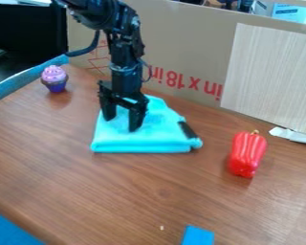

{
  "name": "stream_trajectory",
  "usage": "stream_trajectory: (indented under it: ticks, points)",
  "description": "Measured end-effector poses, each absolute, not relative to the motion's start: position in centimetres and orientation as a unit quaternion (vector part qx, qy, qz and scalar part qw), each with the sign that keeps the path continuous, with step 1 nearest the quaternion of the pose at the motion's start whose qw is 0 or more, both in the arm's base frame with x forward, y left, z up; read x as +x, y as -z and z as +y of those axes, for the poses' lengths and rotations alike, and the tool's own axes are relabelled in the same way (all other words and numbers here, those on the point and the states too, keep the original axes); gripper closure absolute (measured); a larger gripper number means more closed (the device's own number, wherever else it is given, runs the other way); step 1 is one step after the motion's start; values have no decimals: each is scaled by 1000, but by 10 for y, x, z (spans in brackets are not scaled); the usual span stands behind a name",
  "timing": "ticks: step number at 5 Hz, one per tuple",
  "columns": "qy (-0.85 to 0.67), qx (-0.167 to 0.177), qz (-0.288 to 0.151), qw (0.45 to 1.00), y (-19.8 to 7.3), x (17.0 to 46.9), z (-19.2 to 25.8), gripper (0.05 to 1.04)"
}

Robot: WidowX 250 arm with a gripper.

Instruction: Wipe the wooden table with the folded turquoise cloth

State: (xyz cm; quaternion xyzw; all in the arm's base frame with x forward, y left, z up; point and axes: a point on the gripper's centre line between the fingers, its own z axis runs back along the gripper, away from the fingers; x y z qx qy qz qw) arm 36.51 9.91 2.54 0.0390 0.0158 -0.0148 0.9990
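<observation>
The black gripper hangs over a folded turquoise cloth, left of the view's centre. Its two fingers stand apart, tips down at the cloth's upper left part, with no object seen between them; whether they touch the fabric I cannot tell. A black item lies at the cloth's right edge. To the right on the table is a red toy pepper. A toy cupcake with purple icing stands at the upper left, apart from the gripper.
A cardboard panel with red print walls off the back of the brown table, a pale wood-grain board against it. White scrap lies at the right. A blue block sits at the front edge.
</observation>
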Motion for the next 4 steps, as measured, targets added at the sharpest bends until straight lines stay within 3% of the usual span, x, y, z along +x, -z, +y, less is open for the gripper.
stream_trajectory:
  ticks: [2,4]
  points:
    - [78,38,33,996,-28,303,90,82]
    - [115,37,47,992,-28,262,91,82]
